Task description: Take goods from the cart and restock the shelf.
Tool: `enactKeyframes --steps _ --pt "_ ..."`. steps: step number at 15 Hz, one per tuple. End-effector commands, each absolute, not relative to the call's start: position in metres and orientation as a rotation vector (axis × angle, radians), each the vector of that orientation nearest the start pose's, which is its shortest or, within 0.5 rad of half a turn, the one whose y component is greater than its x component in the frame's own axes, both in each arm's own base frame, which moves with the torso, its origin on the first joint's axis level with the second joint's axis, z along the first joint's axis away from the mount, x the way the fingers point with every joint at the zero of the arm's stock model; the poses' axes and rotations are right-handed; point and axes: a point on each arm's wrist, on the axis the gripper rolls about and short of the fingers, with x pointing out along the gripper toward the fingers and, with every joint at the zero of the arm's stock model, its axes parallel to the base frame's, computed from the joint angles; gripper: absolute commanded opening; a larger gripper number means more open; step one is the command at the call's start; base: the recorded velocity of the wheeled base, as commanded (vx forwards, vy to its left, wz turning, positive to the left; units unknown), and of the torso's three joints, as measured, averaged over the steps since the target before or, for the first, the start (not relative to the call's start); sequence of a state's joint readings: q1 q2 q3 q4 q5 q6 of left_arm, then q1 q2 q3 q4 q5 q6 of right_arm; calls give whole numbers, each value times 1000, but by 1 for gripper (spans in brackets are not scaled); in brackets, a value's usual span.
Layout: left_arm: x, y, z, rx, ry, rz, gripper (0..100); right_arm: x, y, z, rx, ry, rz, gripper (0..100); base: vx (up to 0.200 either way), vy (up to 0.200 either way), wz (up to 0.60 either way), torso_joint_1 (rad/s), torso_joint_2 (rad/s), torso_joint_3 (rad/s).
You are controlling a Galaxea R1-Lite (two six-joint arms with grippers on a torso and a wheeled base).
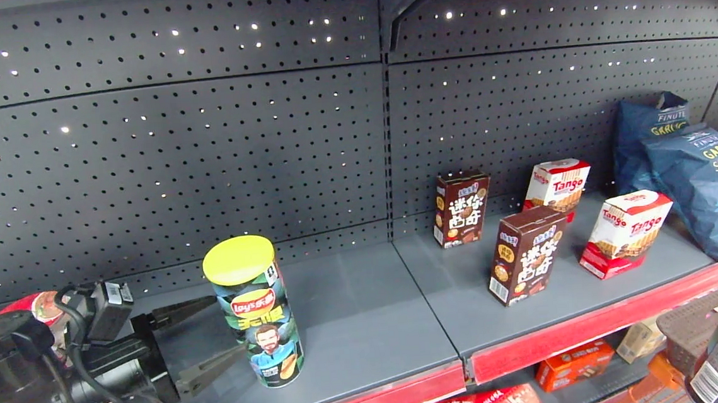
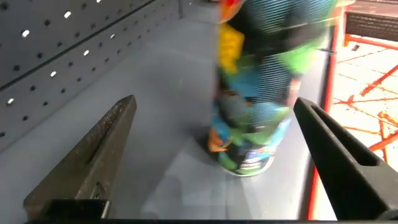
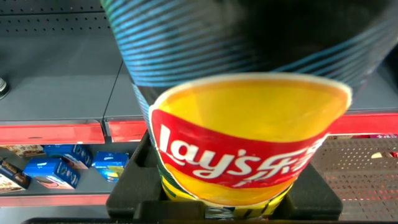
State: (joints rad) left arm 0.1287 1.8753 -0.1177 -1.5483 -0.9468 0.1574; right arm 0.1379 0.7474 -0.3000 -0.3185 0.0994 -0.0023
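Two fingers of my left claw [image 1: 225, 326] stand spread wide, flanking the yellow-lidded can [image 1: 254, 313] without squeezing; whether the tips brush it I cannot tell. It stands upright on the shelf [image 1: 367, 315], near the front lip, so I judge it delivered. At nine o'clock, behind my wrist, sits a red-rimmed container [image 1: 34, 306]. Toward two o'clock stand brown boxes [image 1: 525, 254], white-and-red boxes [image 1: 625, 232], then blue bags [image 1: 699, 190], all well apart, blocking nothing. My right claw [image 3: 224, 205] pinches a striped chip pack [image 3: 242, 143], next to shelve, I'd guess.
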Motion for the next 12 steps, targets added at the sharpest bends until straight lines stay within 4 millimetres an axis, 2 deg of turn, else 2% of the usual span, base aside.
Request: enactKeyframes --steps 1,5,6,8,12 --pt "211 8 97 64 61 -866 100 71 12 183 -6 132 238 0 0 0 0 0 0 0" --pt "181 6 118 99 -12 -854 100 71 12 182 -6 133 238 0 0 0 0 0 0 0" --pt "167 6 126 86 -32 -843 100 71 12 181 -6 136 242 0 0 0 0 0 0 0" --pt "152 8 142 81 -84 -813 100 71 13 182 -8 133 244 0 0 0 0 0 0 0" --pt "124 19 161 109 -159 -669 100 69 12 186 -11 111 236 0 0 0 0 0 0 0"
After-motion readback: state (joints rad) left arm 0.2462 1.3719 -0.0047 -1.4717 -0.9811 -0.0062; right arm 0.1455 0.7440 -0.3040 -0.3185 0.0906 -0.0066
